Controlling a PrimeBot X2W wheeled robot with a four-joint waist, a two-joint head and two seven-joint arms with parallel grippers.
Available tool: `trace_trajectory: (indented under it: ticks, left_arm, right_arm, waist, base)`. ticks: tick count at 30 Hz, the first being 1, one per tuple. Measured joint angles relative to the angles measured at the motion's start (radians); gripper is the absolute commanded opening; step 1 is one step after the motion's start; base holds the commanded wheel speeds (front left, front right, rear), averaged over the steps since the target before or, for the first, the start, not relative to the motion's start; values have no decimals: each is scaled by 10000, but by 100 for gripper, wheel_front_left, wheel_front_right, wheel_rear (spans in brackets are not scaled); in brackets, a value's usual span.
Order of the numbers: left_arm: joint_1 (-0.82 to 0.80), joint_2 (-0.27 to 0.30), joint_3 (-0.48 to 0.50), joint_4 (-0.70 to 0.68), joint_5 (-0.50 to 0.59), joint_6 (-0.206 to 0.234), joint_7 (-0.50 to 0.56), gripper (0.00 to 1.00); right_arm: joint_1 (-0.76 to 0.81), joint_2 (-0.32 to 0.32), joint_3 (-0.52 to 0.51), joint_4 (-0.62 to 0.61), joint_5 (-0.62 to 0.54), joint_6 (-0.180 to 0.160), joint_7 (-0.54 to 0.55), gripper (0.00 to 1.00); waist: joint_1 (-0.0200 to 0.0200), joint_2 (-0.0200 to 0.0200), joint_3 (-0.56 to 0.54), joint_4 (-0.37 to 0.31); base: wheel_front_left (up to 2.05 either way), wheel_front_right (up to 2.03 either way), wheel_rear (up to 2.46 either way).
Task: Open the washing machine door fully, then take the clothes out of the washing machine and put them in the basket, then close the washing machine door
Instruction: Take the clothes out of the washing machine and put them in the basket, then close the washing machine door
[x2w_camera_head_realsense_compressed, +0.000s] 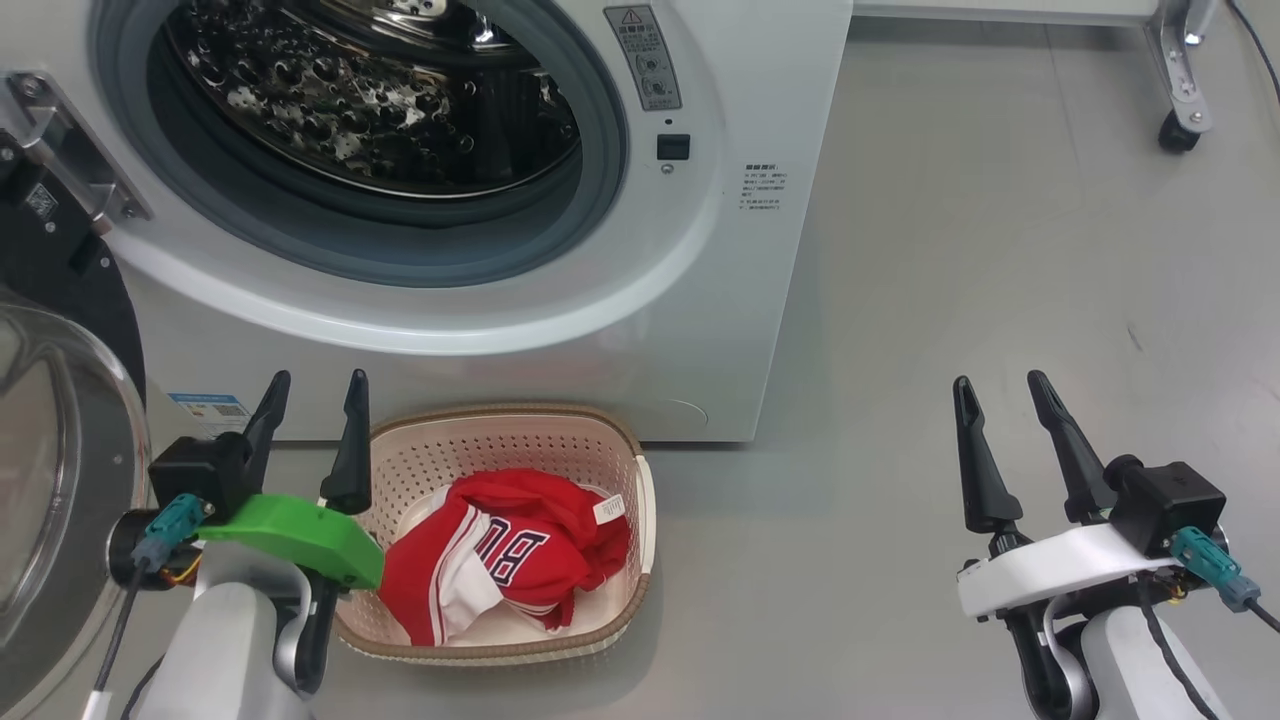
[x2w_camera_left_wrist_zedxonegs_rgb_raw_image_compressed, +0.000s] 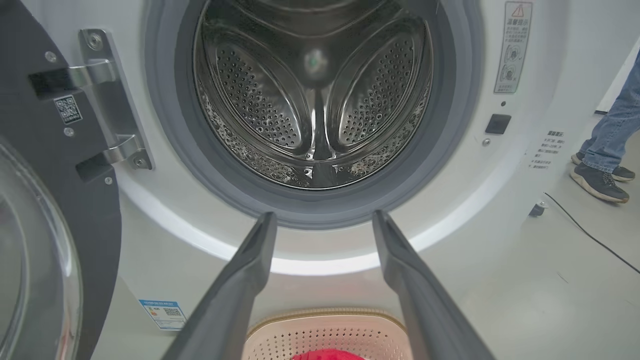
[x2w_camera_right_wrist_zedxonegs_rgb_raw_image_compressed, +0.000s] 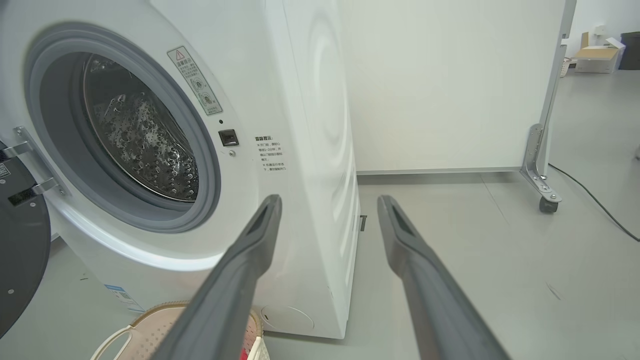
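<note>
The white washing machine (x2w_camera_head_realsense_compressed: 720, 300) (x2w_camera_left_wrist_zedxonegs_rgb_raw_image_compressed: 165, 240) (x2w_camera_right_wrist_zedxonegs_rgb_raw_image_compressed: 310, 165) fills the back of the head view, its steel drum (x2w_camera_head_realsense_compressed: 370, 100) (x2w_camera_left_wrist_zedxonegs_rgb_raw_image_compressed: 315, 95) bare. Its door (x2w_camera_head_realsense_compressed: 60, 450) (x2w_camera_left_wrist_zedxonegs_rgb_raw_image_compressed: 55, 210) (x2w_camera_right_wrist_zedxonegs_rgb_raw_image_compressed: 20, 240) hangs swung open at the left, glass bowl facing me. On the floor before the machine stands the cream basket (x2w_camera_head_realsense_compressed: 620, 440) (x2w_camera_left_wrist_zedxonegs_rgb_raw_image_compressed: 325, 335) (x2w_camera_right_wrist_zedxonegs_rgb_raw_image_compressed: 145, 330). Red clothes (x2w_camera_head_realsense_compressed: 510, 550) (x2w_camera_left_wrist_zedxonegs_rgb_raw_image_compressed: 325, 356) with white markings lie in it. My left gripper (x2w_camera_head_realsense_compressed: 312, 385) (x2w_camera_left_wrist_zedxonegs_rgb_raw_image_compressed: 322, 217) is open, just left of the basket's rim. Off to the right over bare floor, my right gripper (x2w_camera_head_realsense_compressed: 1000, 385) (x2w_camera_right_wrist_zedxonegs_rgb_raw_image_compressed: 327, 200) is open too.
A person's jeans and dark shoes (x2w_camera_left_wrist_zedxonegs_rgb_raw_image_compressed: 600, 175) stand on the floor right of the machine. A white panel on castor feet (x2w_camera_head_realsense_compressed: 1180, 130) (x2w_camera_right_wrist_zedxonegs_rgb_raw_image_compressed: 545, 200) stands behind at the right, with a black cable (x2w_camera_right_wrist_zedxonegs_rgb_raw_image_compressed: 595, 200) trailing over the grey floor.
</note>
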Motion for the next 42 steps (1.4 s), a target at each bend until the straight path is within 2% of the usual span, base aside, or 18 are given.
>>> trace_trajectory:
  ticks: [18,42]
  left_arm:
    - [1812,0,163,-2071,65,0,-2,100]
    - [2637,0,174,-3292,165,0,-2,100]
  right_arm:
    - [409,44,-196,-251,21,0,0,100]
    - [559,134,-249,-366,13,0,0,100]
  waist:
    - [0,0,-594,162]
    - [0,0,-613,44]
  base:
    - [0,0,0]
    - [0,0,0]
